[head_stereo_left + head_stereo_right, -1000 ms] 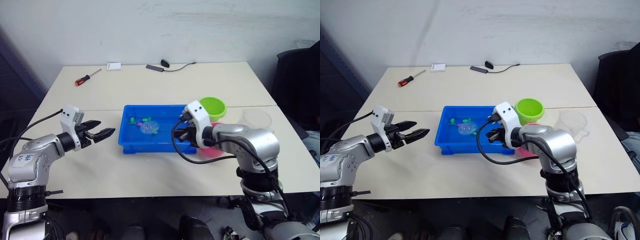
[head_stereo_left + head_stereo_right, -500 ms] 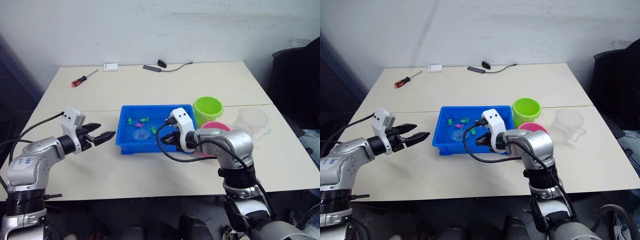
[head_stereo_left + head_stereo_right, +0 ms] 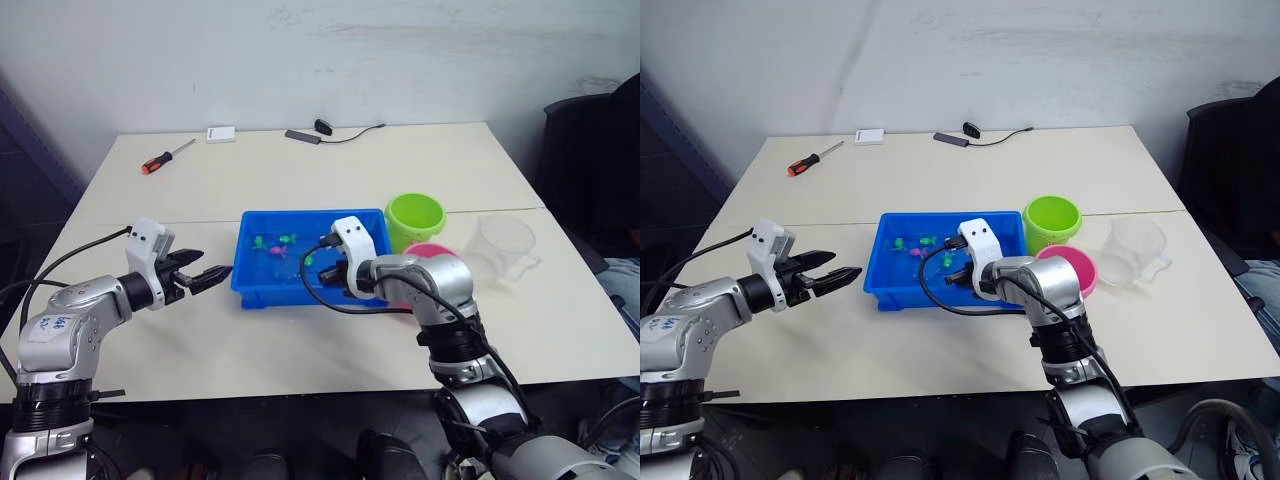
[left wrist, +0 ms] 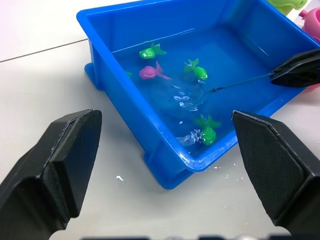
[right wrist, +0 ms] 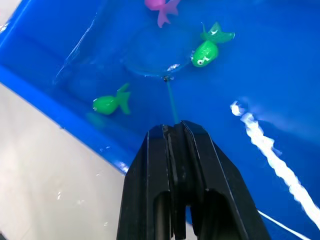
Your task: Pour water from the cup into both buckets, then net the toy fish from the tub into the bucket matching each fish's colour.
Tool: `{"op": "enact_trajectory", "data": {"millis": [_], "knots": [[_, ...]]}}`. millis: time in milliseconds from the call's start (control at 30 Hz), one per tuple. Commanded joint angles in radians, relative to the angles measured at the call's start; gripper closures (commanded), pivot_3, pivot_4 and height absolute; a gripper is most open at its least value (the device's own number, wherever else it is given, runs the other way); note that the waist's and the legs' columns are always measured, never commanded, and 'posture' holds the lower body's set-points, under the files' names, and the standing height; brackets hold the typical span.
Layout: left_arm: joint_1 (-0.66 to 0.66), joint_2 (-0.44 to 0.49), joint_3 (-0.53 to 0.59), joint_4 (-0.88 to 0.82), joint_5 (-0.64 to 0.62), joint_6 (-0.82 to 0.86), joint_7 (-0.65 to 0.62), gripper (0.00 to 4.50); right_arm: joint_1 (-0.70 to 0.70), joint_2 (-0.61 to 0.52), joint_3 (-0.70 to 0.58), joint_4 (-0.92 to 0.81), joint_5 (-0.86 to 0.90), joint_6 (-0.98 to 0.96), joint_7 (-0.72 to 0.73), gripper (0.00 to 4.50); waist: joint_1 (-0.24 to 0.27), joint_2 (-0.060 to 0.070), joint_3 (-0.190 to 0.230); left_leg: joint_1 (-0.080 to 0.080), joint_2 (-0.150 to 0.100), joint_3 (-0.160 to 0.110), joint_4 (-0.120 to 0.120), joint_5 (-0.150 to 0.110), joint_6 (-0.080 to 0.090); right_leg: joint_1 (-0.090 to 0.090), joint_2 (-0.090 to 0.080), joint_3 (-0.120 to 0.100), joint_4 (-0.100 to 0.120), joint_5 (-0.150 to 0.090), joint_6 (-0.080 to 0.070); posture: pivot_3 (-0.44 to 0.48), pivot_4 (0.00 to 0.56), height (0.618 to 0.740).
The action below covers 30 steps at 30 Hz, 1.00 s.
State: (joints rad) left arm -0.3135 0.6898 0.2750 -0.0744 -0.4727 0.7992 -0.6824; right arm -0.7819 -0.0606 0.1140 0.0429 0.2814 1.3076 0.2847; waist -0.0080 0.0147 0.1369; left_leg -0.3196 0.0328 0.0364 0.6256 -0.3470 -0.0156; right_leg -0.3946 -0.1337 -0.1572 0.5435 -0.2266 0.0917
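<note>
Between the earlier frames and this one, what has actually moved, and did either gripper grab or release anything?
The right gripper, shut on the net handle throughout, has reached further across the blue tub toward the robot's left, sweeping the hoop through the water among the toy fish. Nothing was grabbed or released. The left gripper stays open beside the tub.

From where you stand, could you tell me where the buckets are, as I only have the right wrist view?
Observer: Both stand just off the tub at its robot-right end, the green bucket farther back, the pink bucket nearer.
Operator: Thank you. Where is the left gripper?
Observer: The left gripper hovers open above the table, off the tub's opposite end.
Operator: Are any fish outside my frame?
Observer: Yes, a third green fish lies near the tub's far wall, beyond the pink fish.
</note>
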Motion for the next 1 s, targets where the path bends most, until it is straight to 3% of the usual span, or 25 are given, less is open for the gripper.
{"op": "enact_trajectory", "data": {"millis": [33, 400, 700, 1000], "knots": [[-0.002, 0.028, 0.027, -0.047, -0.014, 0.001, 0.003, 0.02, -0.033, 0.024, 0.011, 0.028, -0.012, -0.043, -0.013, 4.5, 0.0, 0.0, 0.0, 0.0, 0.0, 0.0, 0.0, 0.0, 0.0, 0.0, 0.0, 0.0, 0.0, 0.0, 0.0, 0.0, 0.15, 0.74], [-0.002, 0.038, 0.025, -0.049, -0.018, -0.002, -0.001, 0.02, -0.05, 0.047, 0.003, 0.027, 0.0, -0.116, 0.01, 4.5, -0.015, 0.001, 0.001, 0.0, 0.0, 0.0, -0.002, 0.001, -0.001, 0.0, 0.0, 0.0, 0.0, 0.0, 0.0, 0.0, 0.15, 0.74], [-0.013, 0.032, 0.001, -0.029, -0.011, -0.051, -0.039, 0.02, -0.014, -0.003, 0.003, -0.145, 0.042, -0.033, 0.05, 4.5, -0.018, 0.001, 0.001, 0.0, 0.0, 0.0, -0.005, 0.002, -0.002, -0.001, 0.0, 0.0, 0.0, 0.0, 0.0, 0.0, 0.15, 0.74], [-0.102, 0.004, -0.085, 0.064, 0.013, -0.164, -0.131, 0.02, 0.091, -0.133, -0.065, -0.378, 0.107, 0.025, 0.104, 4.5, -0.016, 0.0, 0.0, 0.0, 0.0, -0.001, -0.005, 0.002, -0.002, -0.001, 0.0, 0.0, -0.001, 0.0, 0.0, 0.0, 0.15, 0.74]]}}
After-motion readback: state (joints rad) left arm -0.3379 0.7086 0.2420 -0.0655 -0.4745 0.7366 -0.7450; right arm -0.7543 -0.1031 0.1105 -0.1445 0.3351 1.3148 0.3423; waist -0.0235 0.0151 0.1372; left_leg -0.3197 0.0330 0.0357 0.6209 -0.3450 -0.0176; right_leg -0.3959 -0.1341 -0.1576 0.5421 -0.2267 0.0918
